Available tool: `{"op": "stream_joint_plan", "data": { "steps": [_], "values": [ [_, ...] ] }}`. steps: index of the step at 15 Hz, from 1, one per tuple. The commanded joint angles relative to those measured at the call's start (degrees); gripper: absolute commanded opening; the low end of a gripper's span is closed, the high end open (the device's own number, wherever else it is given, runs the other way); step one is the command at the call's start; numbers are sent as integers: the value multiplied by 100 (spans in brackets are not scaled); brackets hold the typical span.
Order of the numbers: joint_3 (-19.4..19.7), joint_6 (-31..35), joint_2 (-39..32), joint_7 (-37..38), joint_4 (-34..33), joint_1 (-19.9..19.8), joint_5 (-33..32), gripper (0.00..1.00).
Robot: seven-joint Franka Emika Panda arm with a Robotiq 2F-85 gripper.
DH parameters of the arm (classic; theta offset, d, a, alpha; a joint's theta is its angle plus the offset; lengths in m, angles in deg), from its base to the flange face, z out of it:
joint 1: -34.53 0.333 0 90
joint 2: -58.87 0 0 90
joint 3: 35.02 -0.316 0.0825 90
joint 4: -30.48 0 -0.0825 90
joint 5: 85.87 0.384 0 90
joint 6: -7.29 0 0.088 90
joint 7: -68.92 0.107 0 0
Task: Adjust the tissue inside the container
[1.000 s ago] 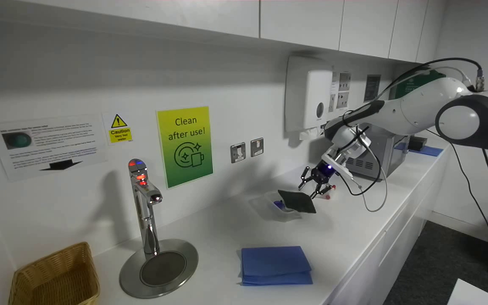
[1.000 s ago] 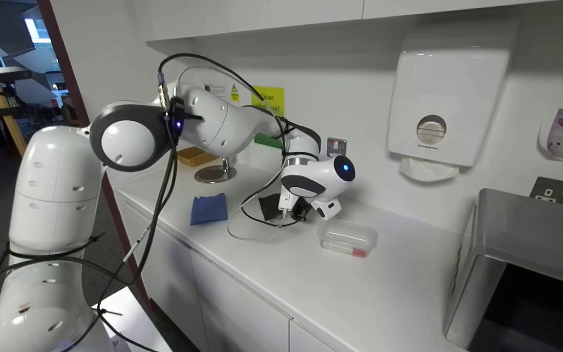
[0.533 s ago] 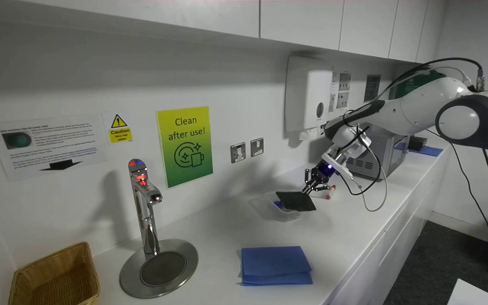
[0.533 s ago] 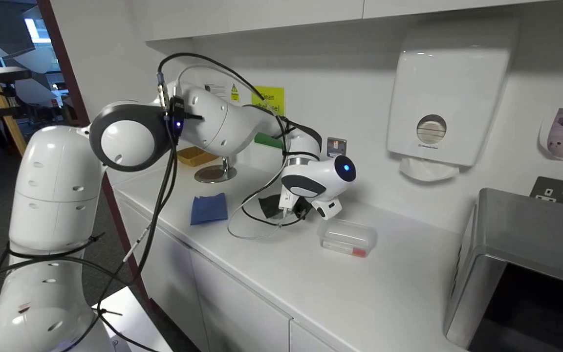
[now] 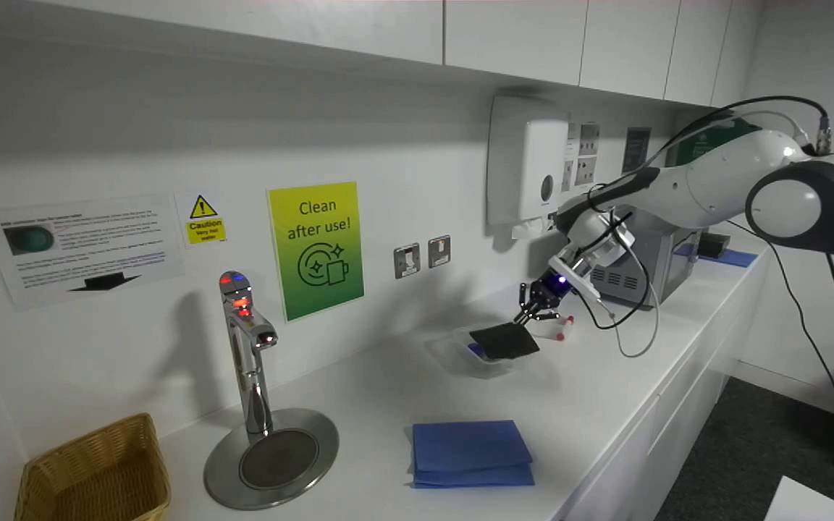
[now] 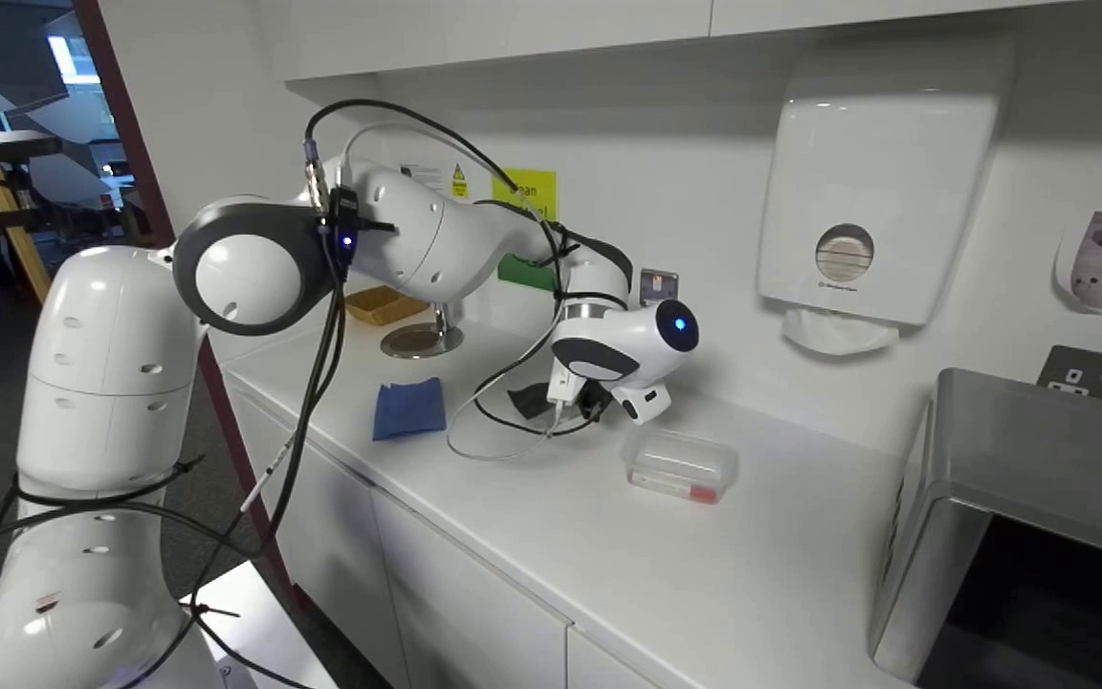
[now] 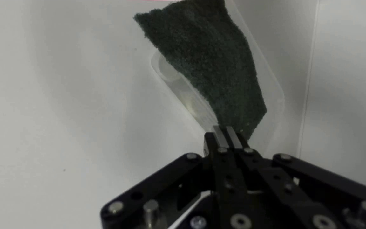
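Worktop (image 6: pixel 666 565) against a white wall (image 5: pixel 424 166): adjustment looks begun, not finished

Nearer the worktop's back edge than its front, a clear tub (image 7: pixel 272 98) stands between the basket (image 5: pixel 95 463), in one back corner, and the microwave (image 6: pixel 1039 450). No paper tissue can be made out there; I take the dark pad (image 7: pixel 208 60) for the thing meant.

Done, as far as I can judge: the pad is mostly over the tub and caught in the gripper (image 7: pixel 227 136), whose jaws look pressed together, pinching its end nearest the microwave. Left to do, probably: bring the free part inside, lay it down and let go. One corner juts past the tub's rim toward the worktop's front edge, so it isn't properly in. Whether the pad rests on the rim or hangs just above it, I cannot tell.

Dark green, close to black, the pad is thin, with a rough, fuzzy face and ragged edges. It tapers toward the pinched end, bows a little along its length and looks tilted in an exterior view. A blue thing (image 5: pixel 476 351) shows below one side, too covered to name.
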Motion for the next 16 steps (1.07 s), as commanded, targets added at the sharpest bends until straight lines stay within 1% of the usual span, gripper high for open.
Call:
{"op": "stream_joint_plan", "data": {
  "steps": [1,5,8,12,16],
  "values": [
    [-52,-121,215,61,-121,-91,209,1],
    [-48,-103,268,55,-352,-87,323,1],
    [-39,-84,261,72,-546,-69,290,1],
    [37,44,179,212,-664,50,-326,1],
    [10,68,166,243,-670,39,-648,1]
  ]
}}
